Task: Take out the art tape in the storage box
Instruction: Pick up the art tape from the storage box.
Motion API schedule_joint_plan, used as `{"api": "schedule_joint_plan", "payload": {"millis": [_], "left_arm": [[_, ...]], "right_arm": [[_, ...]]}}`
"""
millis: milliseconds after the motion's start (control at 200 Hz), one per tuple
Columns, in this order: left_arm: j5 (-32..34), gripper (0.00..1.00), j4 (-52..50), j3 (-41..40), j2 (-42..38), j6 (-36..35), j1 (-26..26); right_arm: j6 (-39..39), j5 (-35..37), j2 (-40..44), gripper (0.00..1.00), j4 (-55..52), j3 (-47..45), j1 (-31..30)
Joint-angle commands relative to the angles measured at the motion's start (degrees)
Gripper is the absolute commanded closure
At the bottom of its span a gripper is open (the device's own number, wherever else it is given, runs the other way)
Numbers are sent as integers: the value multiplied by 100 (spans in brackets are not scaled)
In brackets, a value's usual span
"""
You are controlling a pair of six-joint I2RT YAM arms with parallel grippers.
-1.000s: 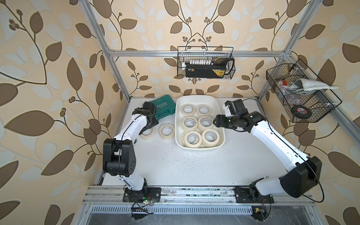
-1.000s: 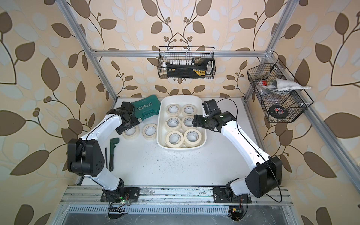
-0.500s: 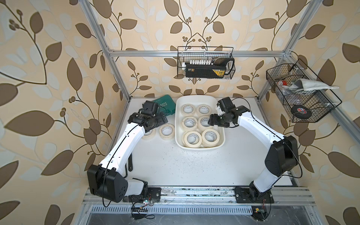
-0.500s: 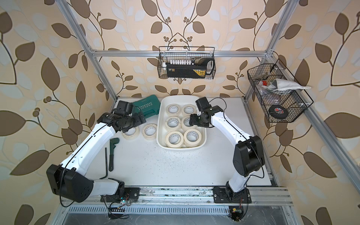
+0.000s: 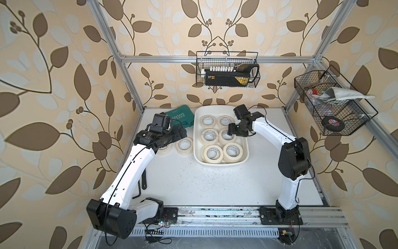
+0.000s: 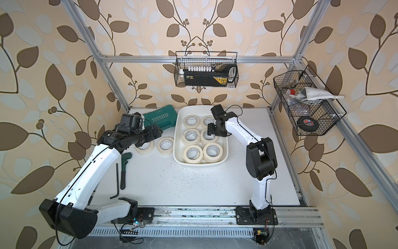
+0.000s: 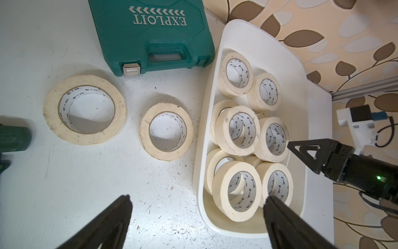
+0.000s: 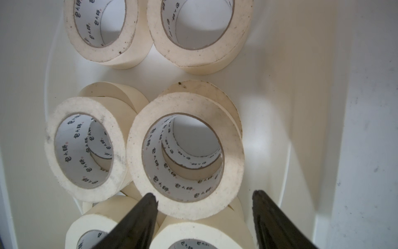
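In the last second the right gripper has moved in over the storage box and narrowed. It hangs half spread above a middle-row art tape roll, pinching nothing yet, so a next pick seems near. Two rolls already lie on the desk at 9 o'clock of the box. The left gripper is spread wide, empty.

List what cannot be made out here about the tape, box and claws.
- Roll count in the storage box: both top views, upper art tape covers lower rolls.
- Table roll: both top views, the left arm covers part.
- Right claw touching tape or not: right wrist view, picture edge cuts the claw off.
- Side basket contents: top views, too small.
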State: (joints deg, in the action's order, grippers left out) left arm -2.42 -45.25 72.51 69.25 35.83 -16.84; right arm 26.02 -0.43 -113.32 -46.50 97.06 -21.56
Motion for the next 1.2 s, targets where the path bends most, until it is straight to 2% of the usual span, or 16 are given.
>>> {"api": "schedule_joint_plan", "payload": {"millis": [0, 325, 640, 1085, 1195], "left_arm": [[-189, 1, 96, -44, -44, -121, 14], [-198, 1, 78, -84, 0, -98, 10], [-203, 1, 52, -79, 27, -69, 14], [-259, 1, -80, 0, -41, -19, 14], [-290, 1, -54, -12, -95, -66, 12]], "right_arm": [[48, 168, -250, 32, -70, 229, 49], [67, 171, -585, 42, -39, 339, 146], [58, 43, -700, 67, 52, 316, 193], [97, -63, -680, 83, 168, 234, 223], [109, -74, -560, 95, 158, 235, 231]]}}
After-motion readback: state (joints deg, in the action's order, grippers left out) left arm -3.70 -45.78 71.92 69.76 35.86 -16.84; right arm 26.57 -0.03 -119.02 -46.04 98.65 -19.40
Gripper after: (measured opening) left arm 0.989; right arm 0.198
